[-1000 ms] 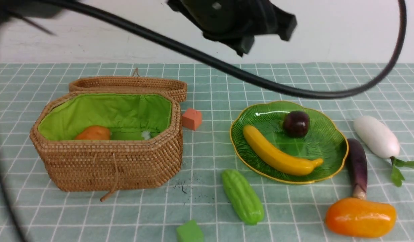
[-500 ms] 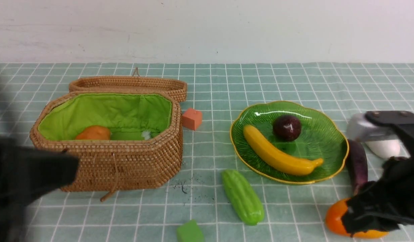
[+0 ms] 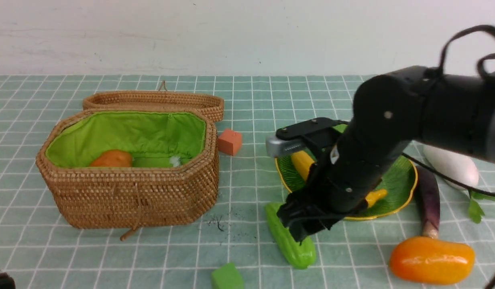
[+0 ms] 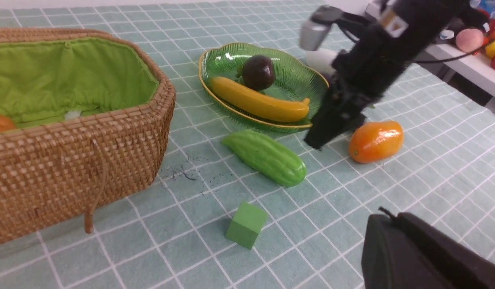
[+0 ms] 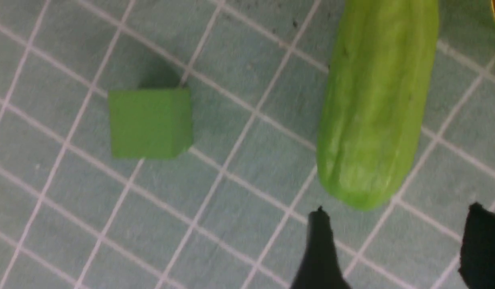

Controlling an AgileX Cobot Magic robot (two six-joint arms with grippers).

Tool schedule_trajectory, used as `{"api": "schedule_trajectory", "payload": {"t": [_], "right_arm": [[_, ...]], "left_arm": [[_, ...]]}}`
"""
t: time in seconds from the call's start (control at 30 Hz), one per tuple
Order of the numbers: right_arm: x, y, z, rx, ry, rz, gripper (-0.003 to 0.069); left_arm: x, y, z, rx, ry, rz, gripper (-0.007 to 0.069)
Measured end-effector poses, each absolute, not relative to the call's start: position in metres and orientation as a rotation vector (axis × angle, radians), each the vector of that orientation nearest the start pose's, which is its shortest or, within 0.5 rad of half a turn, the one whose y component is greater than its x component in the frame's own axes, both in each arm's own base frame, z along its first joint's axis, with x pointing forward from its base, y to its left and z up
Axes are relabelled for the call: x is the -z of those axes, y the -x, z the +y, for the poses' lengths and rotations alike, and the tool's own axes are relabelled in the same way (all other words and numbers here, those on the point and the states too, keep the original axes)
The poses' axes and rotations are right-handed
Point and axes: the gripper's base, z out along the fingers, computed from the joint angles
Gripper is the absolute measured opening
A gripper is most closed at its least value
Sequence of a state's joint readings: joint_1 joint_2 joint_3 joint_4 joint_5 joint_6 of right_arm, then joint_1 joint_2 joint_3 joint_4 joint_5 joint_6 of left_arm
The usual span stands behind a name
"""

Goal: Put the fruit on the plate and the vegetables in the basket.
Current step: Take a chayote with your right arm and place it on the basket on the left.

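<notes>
Octagonal woven tan rattan basket (image 3: 131, 196), leaf-ribbed green glass plate (image 3: 403, 178), right pincer (image 5: 396, 224) over the counter (image 3: 247, 100).
Basket holds a brownish-orange potato (image 3: 111, 159); plate carries a long yellow banana (image 4: 255, 102) and round dark-purple mangosteen (image 4: 258, 72); right pincer gapes empty above the ridged light-green gourd (image 3: 296, 252); left pincer (image 4: 396, 237) is closed.

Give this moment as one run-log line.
right gripper open near gourd | banana, mangosteen on plate | mango on table

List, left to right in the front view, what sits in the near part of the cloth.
basket → green cube → gourd → mango
</notes>
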State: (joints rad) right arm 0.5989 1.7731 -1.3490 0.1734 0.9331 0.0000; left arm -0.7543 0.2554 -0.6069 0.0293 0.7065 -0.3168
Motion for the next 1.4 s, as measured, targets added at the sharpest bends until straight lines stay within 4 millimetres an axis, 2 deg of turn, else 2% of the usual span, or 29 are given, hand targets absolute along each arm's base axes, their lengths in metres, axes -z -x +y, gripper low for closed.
{"api": "schedule_trajectory", "payload": {"t": [0.07,0.13,0.27,0.4,0.43,0.5,0.57,0.7,0.77,0.87,0.93,1.0,1.03,1.07,1.13,1.17,1.23,1.27,1.3,1.33,1.37,1.4], "right_arm": [[-0.226,-0.306,0.224,-0.332,0.735,2.807,0.0573],[-0.213,-0.314,0.229,-0.323,0.734,2.824,0.0613],[-0.190,-0.324,0.236,-0.304,0.740,2.862,0.0631],[-0.171,-0.330,0.240,-0.287,0.745,2.896,0.0567],[-0.170,-0.330,0.240,-0.285,0.745,2.898,0.0561],[-0.167,-0.331,0.241,-0.284,0.746,2.905,0.0467],[-0.167,-0.330,0.240,-0.284,0.748,2.916,0.0459],[-0.187,-0.325,0.242,-0.318,0.753,2.925,0.0461],[-0.231,-0.323,0.249,-0.370,0.784,2.811,0.0461],[-0.299,-0.321,0.267,-0.457,0.907,2.534,0.0461],[-0.333,-0.321,0.281,-0.504,1.002,2.333,0.0461],[-0.358,-0.323,0.299,-0.543,1.078,2.145,0.0461],[-0.360,-0.323,0.301,-0.548,1.096,2.120,0.0461],[-0.368,-0.328,0.315,-0.568,1.139,1.993,0.0461],[-0.368,-0.336,0.329,-0.576,1.167,1.893,0.0461],[-0.363,-0.345,0.340,-0.566,1.191,1.827,0.0461],[-0.352,-0.352,0.348,-0.549,1.216,1.799,0.0461],[-0.336,-0.361,0.356,-0.531,1.230,1.786,0.0461],[-0.329,-0.364,0.359,-0.527,1.234,1.790,0.0462],[-0.316,-0.370,0.363,-0.522,1.230,1.801,0.0493],[-0.312,-0.371,0.364,-0.521,1.232,1.807,0.0501],[-0.301,-0.375,0.367,-0.513,1.237,1.823,0.0583]], "left_arm": [[-0.333,-0.032,-0.028,0.709,-0.421,1.859,-0.0013],[-0.333,-0.032,-0.028,0.712,-0.420,1.863,-0.0013],[-0.333,-0.032,-0.029,0.719,-0.420,1.865,-0.0013],[-0.333,-0.032,-0.029,0.723,-0.420,1.866,-0.0013],[-0.333,-0.032,-0.029,0.723,-0.420,1.866,-0.0013],[-0.333,-0.032,-0.029,0.723,-0.420,1.867,-0.0013],[-0.333,-0.032,-0.029,0.722,-0.421,1.869,-0.0013],[-0.333,-0.032,-0.029,0.721,-0.421,1.872,-0.0013],[-0.332,-0.031,-0.029,0.714,-0.437,1.871,-0.0013],[-0.332,-0.031,-0.029,0.674,-0.499,1.848,-0.0013],[-0.332,-0.031,-0.029,0.641,-0.542,1.830,-0.0013],[-0.332,-0.031,-0.029,0.617,-0.574,1.816,-0.0013],[-0.332,-0.031,-0.029,0.613,-0.578,1.814,-0.0013],[-0.332,-0.031,-0.029,0.606,-0.587,1.810,-0.0013],[-0.332,-0.031,-0.029,0.603,-0.592,1.808,-0.0013],[-0.332,-0.031,-0.029,0.603,-0.592,1.808,-0.0013],[-0.332,-0.031,-0.029,0.602,-0.593,1.807,-0.0013],[-0.332,-0.031,-0.029,0.601,-0.595,1.807,-0.0013],[-0.332,-0.031,-0.029,0.601,-0.595,1.807,-0.0013],[-0.332,-0.031,-0.029,0.601,-0.595,1.807,-0.0013],[-0.332,-0.031,-0.029,0.601,-0.595,1.807,-0.0013],[-0.332,-0.031,-0.029,0.601,-0.595,1.807,-0.0013]]}}
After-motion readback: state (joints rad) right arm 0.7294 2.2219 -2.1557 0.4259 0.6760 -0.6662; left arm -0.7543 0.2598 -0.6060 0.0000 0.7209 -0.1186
